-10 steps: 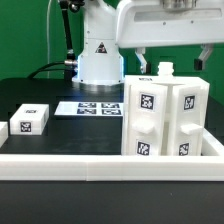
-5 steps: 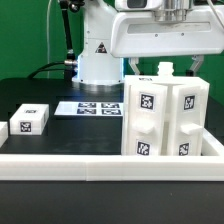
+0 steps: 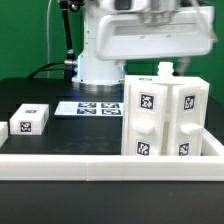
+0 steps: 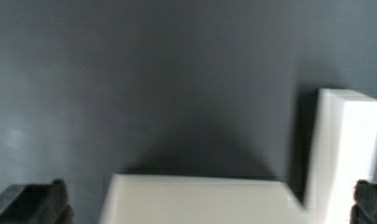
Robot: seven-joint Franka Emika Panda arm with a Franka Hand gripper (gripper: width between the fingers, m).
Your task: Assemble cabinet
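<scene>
Cabinet stands upright near the table's front edge, on the exterior view's right, just behind the long white border rail. It is a white plastic box. Its facing sides carry square black-and-white tags and small knobs, and a short white peg rises from its top. Gripper hovers behind it, black fingertips spread wide, holding nothing.
</scene>
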